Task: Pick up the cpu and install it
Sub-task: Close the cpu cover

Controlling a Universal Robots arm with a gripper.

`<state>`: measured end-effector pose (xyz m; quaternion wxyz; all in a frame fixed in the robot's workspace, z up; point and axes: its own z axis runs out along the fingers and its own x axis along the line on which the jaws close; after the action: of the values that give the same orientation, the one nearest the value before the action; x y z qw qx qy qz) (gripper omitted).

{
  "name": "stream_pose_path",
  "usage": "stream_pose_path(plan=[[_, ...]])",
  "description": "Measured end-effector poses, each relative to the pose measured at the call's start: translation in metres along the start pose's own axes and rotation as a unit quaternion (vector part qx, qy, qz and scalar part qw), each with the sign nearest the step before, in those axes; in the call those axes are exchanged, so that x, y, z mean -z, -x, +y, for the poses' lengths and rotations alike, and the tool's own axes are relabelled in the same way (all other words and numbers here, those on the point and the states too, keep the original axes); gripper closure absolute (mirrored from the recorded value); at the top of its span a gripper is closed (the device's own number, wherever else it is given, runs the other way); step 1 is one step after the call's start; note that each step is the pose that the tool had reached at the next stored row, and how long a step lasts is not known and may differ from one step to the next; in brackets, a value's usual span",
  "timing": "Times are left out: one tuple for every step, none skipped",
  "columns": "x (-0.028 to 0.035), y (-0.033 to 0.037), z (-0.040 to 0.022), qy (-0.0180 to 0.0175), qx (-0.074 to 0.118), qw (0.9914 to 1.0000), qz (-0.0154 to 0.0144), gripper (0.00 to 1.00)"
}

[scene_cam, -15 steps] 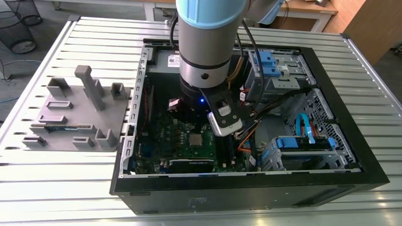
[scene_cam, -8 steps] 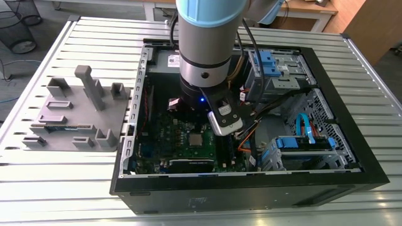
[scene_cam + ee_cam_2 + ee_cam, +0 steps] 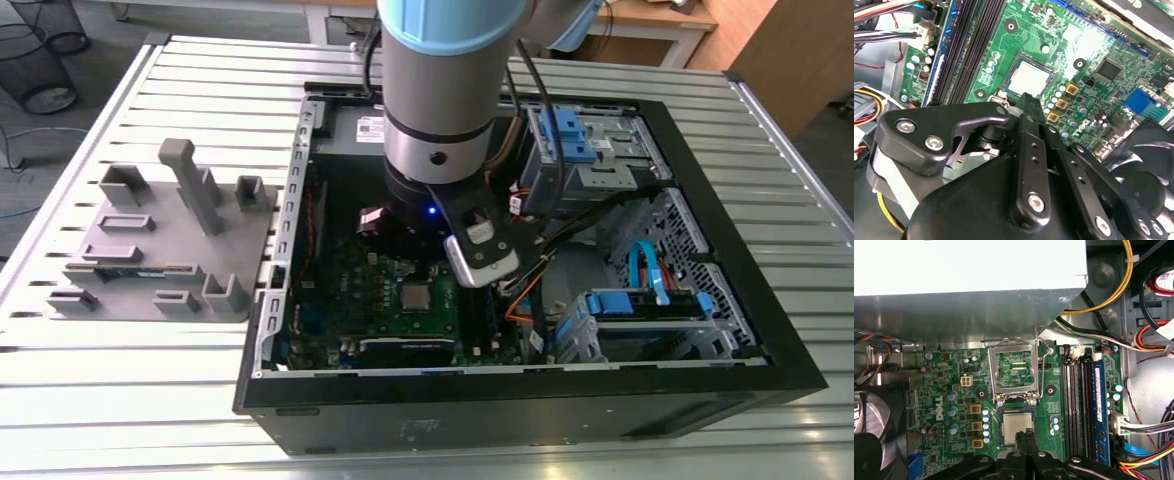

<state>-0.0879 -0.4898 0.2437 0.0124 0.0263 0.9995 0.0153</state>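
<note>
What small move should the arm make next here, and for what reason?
Probably lift the gripper straight up a little. The cpu seems to lie flat in place, the jaws look shut with nothing between them, tips at the chip's edge, and the hinged socket frame beside it stands open.

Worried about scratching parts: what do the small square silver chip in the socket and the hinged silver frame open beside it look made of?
The small square silver cpu looks metal-topped, satin finish: it gives a pale, even sheen with a darker rim. The hinged silver socket frame looks like thin stamped steel, bare and bright, judging by its glinting edges.
</note>
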Motion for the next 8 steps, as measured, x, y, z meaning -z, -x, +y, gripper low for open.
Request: stream_pose_path(plan=[[0.0000,0.0006,0.0000,0.0000,0.000,1.00000,0.0000,0.89],[-0.0001,0.0012,0.0001,0.0000,0.000,1.00000,0.0000,0.89],[-0.0001,0.0019,0.0001,0.0000,0.000,1.00000,0.0000,0.89],[-0.0001,0.0025,0.0001,0.0000,0.000,1.00000,0.0000,0.89],[-0.0001,0.0032,0.0002,0.0000,0.000,1.00000,0.0000,0.89],[-0.0001,0.0037,0.0002,0.0000,0.000,1.00000,0.0000,0.89],[-0.0001,0.0042,0.0002,0.0000,0.000,1.00000,0.0000,0.89],[-0.0001,0.0047,0.0002,0.0000,0.000,1.00000,0.0000,0.89]])
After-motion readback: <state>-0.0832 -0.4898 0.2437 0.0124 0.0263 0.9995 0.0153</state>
